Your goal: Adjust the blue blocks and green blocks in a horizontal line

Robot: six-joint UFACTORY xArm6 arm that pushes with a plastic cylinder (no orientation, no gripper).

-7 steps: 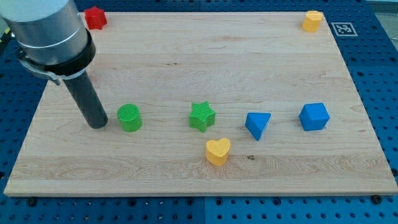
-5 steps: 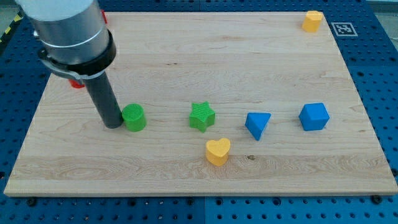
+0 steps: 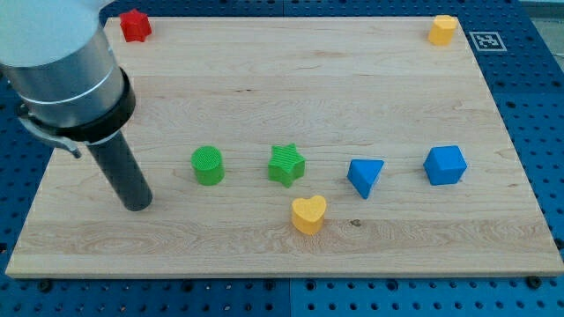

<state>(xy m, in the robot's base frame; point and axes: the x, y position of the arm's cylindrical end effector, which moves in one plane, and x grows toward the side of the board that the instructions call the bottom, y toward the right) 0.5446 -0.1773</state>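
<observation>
On the wooden board (image 3: 264, 79) a green cylinder (image 3: 208, 165), a green star (image 3: 286, 165), a blue triangular block (image 3: 365, 176) and a blue cube (image 3: 444, 165) lie in a rough left-to-right row across the middle. The triangular block sits slightly lower than the others. My tip (image 3: 137, 204) is down on the board at the view's left, to the left of and a little below the green cylinder, apart from it.
A yellow heart (image 3: 308, 214) lies just below the row, between the green star and the blue triangular block. A red block (image 3: 134, 25) sits at the board's top left corner and a yellow hexagonal block at the top right.
My tip pushed the green cylinder to the right, closer to the green star, then drew back left and down away from it. The other blocks have not moved.
</observation>
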